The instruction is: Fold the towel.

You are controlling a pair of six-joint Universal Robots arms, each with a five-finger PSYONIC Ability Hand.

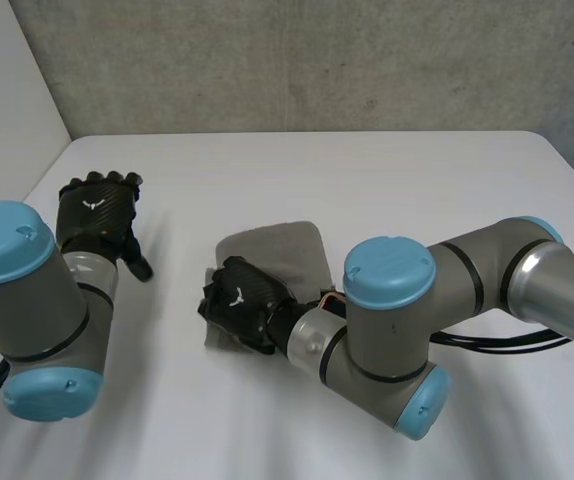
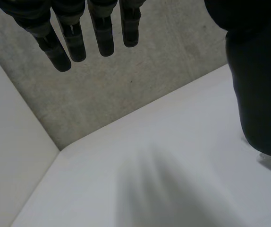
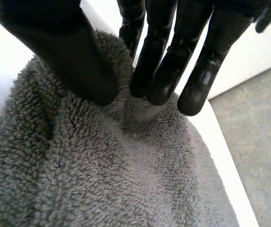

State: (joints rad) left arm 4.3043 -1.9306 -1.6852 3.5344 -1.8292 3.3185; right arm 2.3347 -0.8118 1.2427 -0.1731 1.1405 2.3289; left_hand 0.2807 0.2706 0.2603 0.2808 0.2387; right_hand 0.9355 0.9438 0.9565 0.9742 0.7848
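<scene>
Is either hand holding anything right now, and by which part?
The right hand pinches a bunch of the grey towel between thumb and fingers, near its robot-side edge. The left hand is open, holding nothing.

Grey towel point(image 3: 102, 179): looped terry cloth, rough, matt. White table point(image 1: 367, 180): smooth, matt. Wall point(image 1: 317, 60): rough concrete.

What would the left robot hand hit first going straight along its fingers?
Probably nothing near: the left robot hand points across bare table toward the concrete wall; the towel lies aside.
</scene>
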